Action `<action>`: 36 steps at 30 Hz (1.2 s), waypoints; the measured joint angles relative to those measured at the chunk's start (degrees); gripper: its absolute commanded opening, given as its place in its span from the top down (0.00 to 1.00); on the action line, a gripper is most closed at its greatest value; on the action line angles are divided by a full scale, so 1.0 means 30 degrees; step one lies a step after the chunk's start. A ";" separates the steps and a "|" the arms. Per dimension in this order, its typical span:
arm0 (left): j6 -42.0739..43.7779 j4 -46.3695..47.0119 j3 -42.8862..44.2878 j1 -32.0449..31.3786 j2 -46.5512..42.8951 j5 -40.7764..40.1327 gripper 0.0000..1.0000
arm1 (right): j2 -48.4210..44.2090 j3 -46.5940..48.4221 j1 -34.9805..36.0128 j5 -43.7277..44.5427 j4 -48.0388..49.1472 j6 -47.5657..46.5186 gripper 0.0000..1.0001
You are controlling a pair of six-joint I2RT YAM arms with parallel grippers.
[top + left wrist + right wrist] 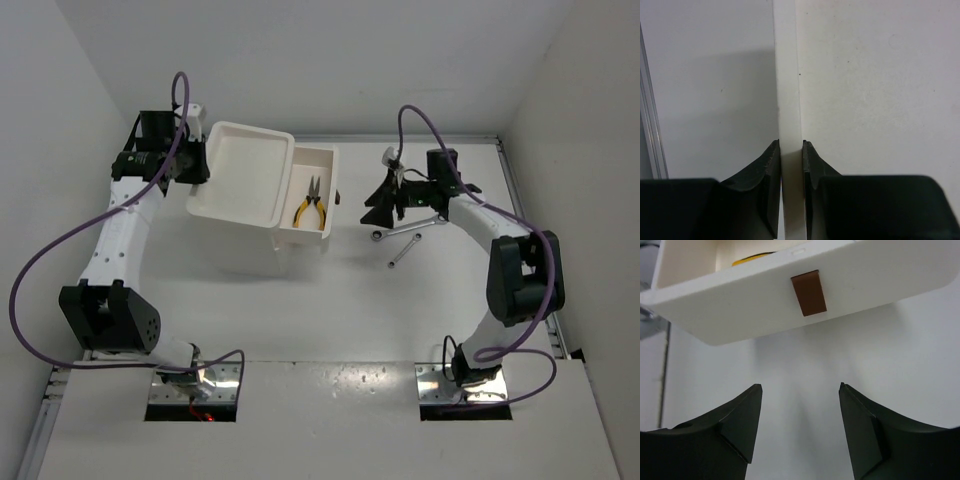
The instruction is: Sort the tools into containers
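The containers are one white box unit (240, 215) with a shallow top tray (262, 140) and a drawer (330, 160) pulled out to the right. Yellow-handled pliers (310, 207) lie in that drawer, and a sliver of them (752, 259) shows in the right wrist view. My left gripper (196, 166) is shut on the box's left rim (788, 90), which runs up between the fingers (771, 165). My right gripper (384, 207) stands open and holds nothing, a short way from the drawer's red-brown handle (809, 292). A silver wrench (410, 226) lies partly under the right arm.
A second slim silver tool (403, 251) lies on the table just in front of the wrench. White walls close the table in on the left, back and right. A metal rail (520, 210) runs along the right edge.
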 measured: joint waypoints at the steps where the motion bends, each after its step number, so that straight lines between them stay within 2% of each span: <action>1: 0.0000 -0.0007 0.0015 0.0007 0.0015 0.0029 1.00 | 0.0000 0.0066 0.0015 -0.0073 -0.0393 -0.1268 0.36; 4: 0.0007 -0.0073 0.0073 0.0015 0.0066 0.0073 1.00 | 0.0000 0.0124 0.0073 -0.0102 -0.0845 -0.4146 0.32; 8: 0.0015 -0.0073 0.0087 0.0029 0.0073 0.0102 1.00 | 0.0007 0.0131 0.0335 -0.0051 -0.0233 -0.6047 0.27; 17: 0.0080 -0.0080 0.0087 0.0029 0.0073 0.0131 1.00 | 0.0670 0.1719 0.0918 -0.0211 0.0328 -0.7074 0.25; 29: 0.0102 -0.0080 0.0087 0.0029 0.0073 0.0175 1.00 | 0.2135 0.2222 0.2127 -0.0517 0.2688 -0.3942 0.25; 36: 0.0168 -0.0066 0.0066 0.0029 0.0073 0.0197 1.00 | 0.2412 0.2178 0.2484 -0.0262 0.7002 0.0525 0.25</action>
